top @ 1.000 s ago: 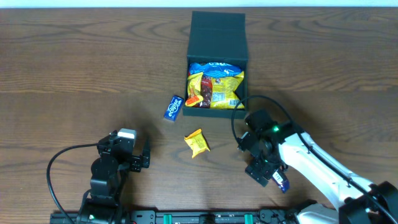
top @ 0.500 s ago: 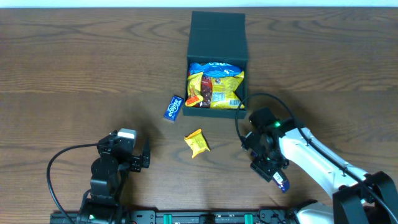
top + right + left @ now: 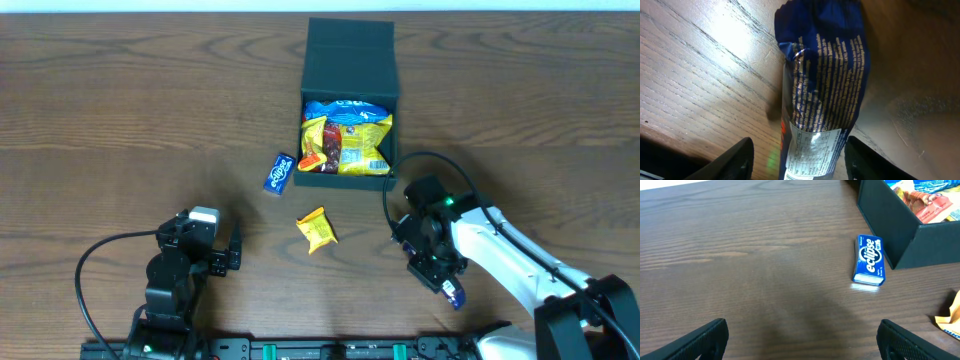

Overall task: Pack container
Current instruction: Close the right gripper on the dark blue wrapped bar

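At the near left the left gripper (image 3: pixel 802 328) hangs low over the dark brown wood-grain table (image 3: pixel 100 100) with its fingers spread wide and nothing between them. Right of it and farther off lies a small flat blue gum pack with white lettering (image 3: pixel 279 172), just beside the near left corner of the container (image 3: pixel 349 60), the square matte dark teal-black cardboard box that stands at the far middle of the table with its hinged flap lid laid back and open. Nearer than the gum pack sits a small crumpled yellow snack packet (image 3: pixel 317 229), apart from the box. The box already holds a heap of yellow and blue snack bags (image 3: pixel 345 140). At the near right the right gripper (image 3: pixel 447 287) is down on a dark blue foil snack wrapper with fine white print (image 3: pixel 822 85) that lies flat on the wood; its fingers stand partly spread on either side, and a strip of table seems to show beside one pad, so the wrapper looks straddled rather than pinched. The step in hand, I judge, is the pick-up of this wrapper; next the fingers must bite, lift it, carry it far and left over the open box and let go, with the gum and the yellow packet left to follow
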### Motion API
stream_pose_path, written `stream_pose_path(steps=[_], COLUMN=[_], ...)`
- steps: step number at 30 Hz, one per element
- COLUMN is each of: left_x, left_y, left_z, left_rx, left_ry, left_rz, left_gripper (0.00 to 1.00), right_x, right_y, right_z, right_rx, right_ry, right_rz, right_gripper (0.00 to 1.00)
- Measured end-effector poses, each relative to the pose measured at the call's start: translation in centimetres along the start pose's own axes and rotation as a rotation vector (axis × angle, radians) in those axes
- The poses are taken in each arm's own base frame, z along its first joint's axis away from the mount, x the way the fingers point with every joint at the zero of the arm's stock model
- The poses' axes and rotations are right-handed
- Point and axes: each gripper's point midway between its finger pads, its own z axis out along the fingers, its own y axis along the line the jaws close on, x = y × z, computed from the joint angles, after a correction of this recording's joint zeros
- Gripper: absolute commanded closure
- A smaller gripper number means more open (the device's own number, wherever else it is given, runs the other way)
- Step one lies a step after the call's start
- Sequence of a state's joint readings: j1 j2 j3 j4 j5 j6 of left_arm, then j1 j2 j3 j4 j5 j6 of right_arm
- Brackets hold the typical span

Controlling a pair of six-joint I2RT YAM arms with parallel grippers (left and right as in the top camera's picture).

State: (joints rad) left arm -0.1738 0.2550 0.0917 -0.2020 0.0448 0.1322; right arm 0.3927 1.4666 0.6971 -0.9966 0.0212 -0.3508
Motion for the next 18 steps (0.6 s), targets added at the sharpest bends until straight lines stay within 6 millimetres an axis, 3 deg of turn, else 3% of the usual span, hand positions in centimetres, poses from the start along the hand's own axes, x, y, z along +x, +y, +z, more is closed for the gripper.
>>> stream_pose_path(steps=[4,18], left_x=[0.0,0.0], left_y=[0.0,0.0], left_z=[0.0,0.0], left_rx=[0.0,0.0], left_ry=[0.0,0.0], left_rz=[0.0,0.0], left_gripper=[0.05,0.05], right_x=[0.14,0.3], right_y=[0.05,0.1], right_z=[0.31,0.61], right_rx=[-0.006,-0.012], right_ry=[0.018,0.037], right_rz=[0.0,0.0], right_gripper=[0.44,0.64])
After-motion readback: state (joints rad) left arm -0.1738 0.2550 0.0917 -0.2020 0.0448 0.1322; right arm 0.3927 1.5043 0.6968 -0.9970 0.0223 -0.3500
